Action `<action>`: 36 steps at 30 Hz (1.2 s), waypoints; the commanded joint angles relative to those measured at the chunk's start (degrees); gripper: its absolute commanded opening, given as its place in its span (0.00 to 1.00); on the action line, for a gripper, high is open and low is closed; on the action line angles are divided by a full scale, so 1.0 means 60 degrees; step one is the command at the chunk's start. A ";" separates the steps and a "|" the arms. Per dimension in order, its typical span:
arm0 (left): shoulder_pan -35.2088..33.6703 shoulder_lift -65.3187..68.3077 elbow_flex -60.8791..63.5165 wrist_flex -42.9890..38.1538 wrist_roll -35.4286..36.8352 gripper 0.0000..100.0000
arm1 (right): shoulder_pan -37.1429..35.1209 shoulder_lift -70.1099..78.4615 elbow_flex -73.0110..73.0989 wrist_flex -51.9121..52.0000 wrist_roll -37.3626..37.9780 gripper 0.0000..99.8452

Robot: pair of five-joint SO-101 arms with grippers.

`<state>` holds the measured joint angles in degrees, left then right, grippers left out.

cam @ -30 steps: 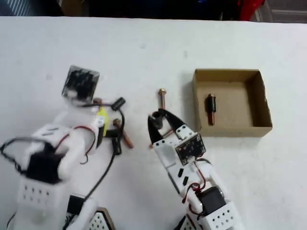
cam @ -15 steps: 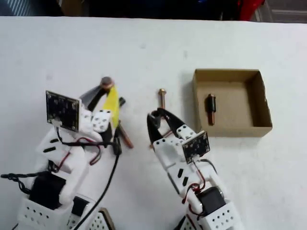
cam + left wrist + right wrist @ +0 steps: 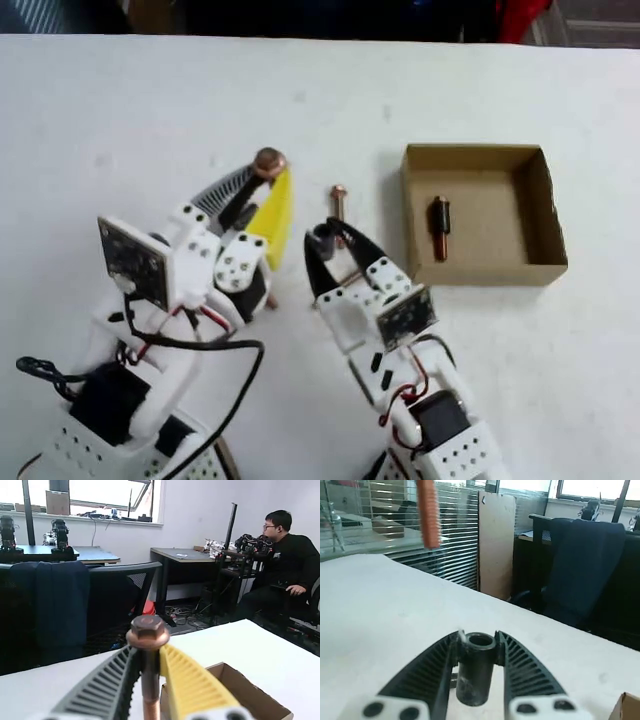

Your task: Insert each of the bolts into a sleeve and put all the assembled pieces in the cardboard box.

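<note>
On the white bench (image 3: 120, 100), nearest the arms' bases, the left hand (image 3: 268, 172) was clamped on a copper bolt (image 3: 146, 632), held upright with its head on top. Just beside it, the right hand (image 3: 330, 240) was closed around a black sleeve (image 3: 476, 672). A second bolt (image 3: 338, 205) lay just beyond. Farther off, to the right, the cardboard box (image 3: 475, 152) held one assembled piece (image 3: 439, 228).
</note>
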<state>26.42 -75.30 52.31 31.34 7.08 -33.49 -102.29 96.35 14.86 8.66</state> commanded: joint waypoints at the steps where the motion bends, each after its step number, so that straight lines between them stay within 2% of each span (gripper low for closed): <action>1: 0.0374 -0.0227 -0.0029 -0.0308 0.0132 0.02 | -0.0505 -0.0081 0.0088 -0.0227 0.0571 0.03; 6: 0.0476 -0.0256 0.0747 -0.0366 0.1407 0.02 | -0.0447 -0.0066 0.0088 -0.0227 0.0586 0.03; 14: 0.0462 -0.0242 0.0982 -0.0396 0.1377 0.02 | -0.0447 -0.0066 0.0088 -0.0227 0.0571 0.03; 22: 0.0462 -0.0242 0.1978 -0.2051 0.1216 0.02 | -0.0447 -0.0110 0.0088 0.0066 0.0571 0.03; 25: 0.0462 -0.0242 0.2081 -0.2066 0.0894 0.02 | -0.0447 -0.0125 0.0088 0.0066 0.0571 0.03; 36: 0.0462 -0.0242 0.2711 -0.2095 0.0894 0.02 | -0.0447 -0.0125 0.0088 0.0037 0.0571 0.03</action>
<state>28.70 -75.65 68.92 21.32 12.97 -35.87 -102.29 96.35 15.21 11.03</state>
